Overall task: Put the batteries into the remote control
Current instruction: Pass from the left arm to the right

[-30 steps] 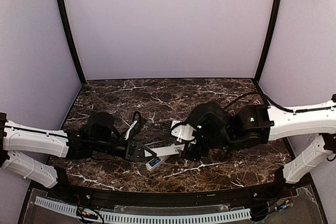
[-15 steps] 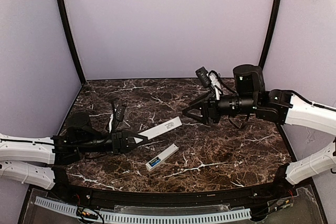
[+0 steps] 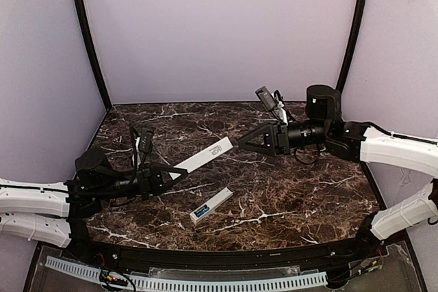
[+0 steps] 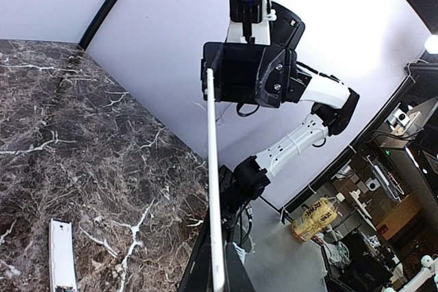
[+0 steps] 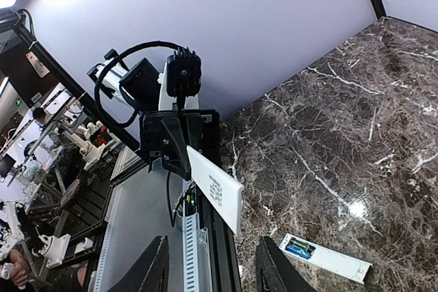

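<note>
The remote control (image 3: 213,203) lies flat on the marble, a slim white bar with its dark end open. Blue batteries (image 3: 200,213) sit in that end, and they show again in the right wrist view as batteries (image 5: 300,248) inside the remote control (image 5: 328,256). My left gripper (image 3: 166,172) is shut on one end of a flat white cover (image 3: 205,155) with a printed label, held off the table and slanting up to the right. My right gripper (image 3: 240,143) hovers open just beyond the cover's far end, nothing between its fingers.
Dark marble table (image 3: 294,196) with black posts (image 3: 87,39) at the back corners and plain lilac walls. A black rail and white cable duct (image 3: 205,282) run along the near edge. In the left wrist view the remote control (image 4: 61,251) lies below left of the edge-on cover (image 4: 213,189).
Both grippers were low together at the remote; the left has lifted the white cover away up-left, the right has drawn back up-right with jaws narrowing. The remote stays on the table.
</note>
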Motion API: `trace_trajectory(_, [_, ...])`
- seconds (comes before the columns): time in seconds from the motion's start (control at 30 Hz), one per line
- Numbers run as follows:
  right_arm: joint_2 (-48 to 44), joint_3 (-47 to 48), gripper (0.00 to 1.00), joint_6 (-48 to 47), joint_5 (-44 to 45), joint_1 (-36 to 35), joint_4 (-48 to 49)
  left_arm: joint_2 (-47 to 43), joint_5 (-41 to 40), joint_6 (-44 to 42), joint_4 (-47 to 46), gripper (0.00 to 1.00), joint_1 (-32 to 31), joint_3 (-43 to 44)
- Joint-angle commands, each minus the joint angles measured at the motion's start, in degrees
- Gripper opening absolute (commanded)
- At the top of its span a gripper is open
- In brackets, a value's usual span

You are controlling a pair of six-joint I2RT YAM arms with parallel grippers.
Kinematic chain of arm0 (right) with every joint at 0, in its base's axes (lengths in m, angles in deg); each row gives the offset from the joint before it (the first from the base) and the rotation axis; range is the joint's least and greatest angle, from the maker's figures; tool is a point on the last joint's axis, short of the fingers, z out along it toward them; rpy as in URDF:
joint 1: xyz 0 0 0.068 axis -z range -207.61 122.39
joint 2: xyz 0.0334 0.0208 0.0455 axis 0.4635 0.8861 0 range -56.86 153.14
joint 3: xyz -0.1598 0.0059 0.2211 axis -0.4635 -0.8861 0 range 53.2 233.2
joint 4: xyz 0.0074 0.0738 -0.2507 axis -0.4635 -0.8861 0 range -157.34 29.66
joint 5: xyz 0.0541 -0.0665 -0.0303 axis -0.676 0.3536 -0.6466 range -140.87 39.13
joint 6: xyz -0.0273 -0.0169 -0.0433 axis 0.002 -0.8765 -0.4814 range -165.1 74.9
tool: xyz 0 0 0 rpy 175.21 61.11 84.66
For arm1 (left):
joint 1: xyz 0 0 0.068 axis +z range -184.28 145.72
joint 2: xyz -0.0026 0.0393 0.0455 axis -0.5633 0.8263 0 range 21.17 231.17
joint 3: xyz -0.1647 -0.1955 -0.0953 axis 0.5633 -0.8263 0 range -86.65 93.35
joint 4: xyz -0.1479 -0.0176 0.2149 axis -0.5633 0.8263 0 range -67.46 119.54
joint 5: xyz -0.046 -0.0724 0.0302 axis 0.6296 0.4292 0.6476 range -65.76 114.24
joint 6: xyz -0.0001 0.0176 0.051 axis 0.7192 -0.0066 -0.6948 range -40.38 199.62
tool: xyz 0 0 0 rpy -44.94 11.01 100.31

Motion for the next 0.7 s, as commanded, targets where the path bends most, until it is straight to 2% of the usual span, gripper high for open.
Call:
trace_trajectory(0.0, [1.9, 0.2, 0.41, 2.9, -4.2, 0.2, 4.5, 0.2, -0.4, -0.7, -4.0, 0.0, 0.4, -1.0])
trace_trajectory(0.67, [6.4, 2.0, 0.16, 5.2, -6.9, 0.1, 8.8, 4.2, 2.2, 1.1, -6.8, 0.0, 0.4, -0.6])
